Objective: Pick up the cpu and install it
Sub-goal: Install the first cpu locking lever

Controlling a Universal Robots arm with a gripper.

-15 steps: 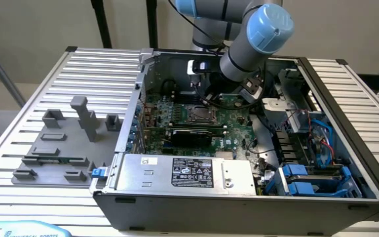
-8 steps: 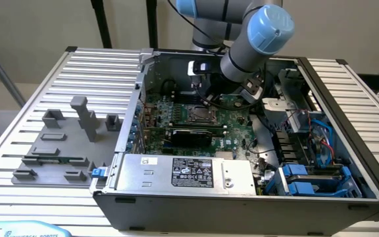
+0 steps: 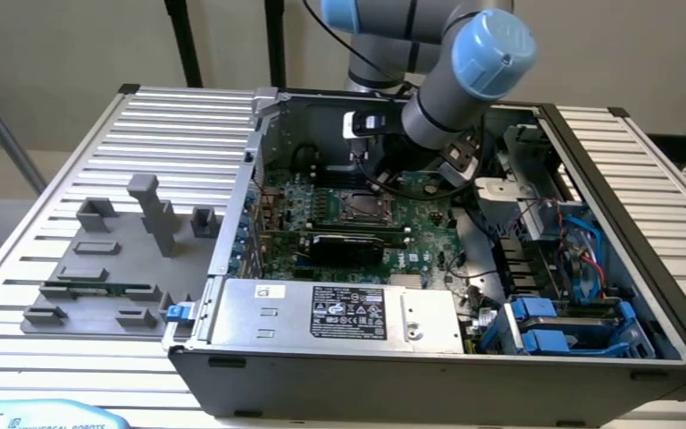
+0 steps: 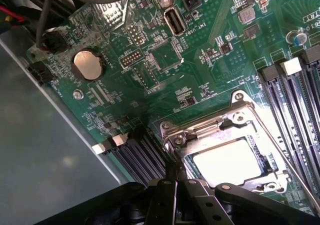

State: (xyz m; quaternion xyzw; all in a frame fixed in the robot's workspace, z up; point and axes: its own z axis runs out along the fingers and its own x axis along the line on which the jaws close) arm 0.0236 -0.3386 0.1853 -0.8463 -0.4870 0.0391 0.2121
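I see my pincer [image 4: 175, 177] closed and empty, just above the cpu [image 4: 227, 161], which lies seated in the motherboard socket [image 4: 240, 116].

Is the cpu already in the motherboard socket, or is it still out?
In. The shiny cpu lies flat inside the socket's metal frame on the motherboard, just beyond the hand.

— What colour is the motherboard [image 4: 150, 65]?
— Deep green, dotted with fine pale traces; the cpu [image 4: 231, 160] in its silver-framed socket [image 4: 235, 135] gleams bright silver-white.
— And the arm [image 3: 468, 67]?
— Grey with light-blue caps. The fixture blocks [image 3: 117, 255] are grey, on a silver ribbed bench [image 3: 33, 295].
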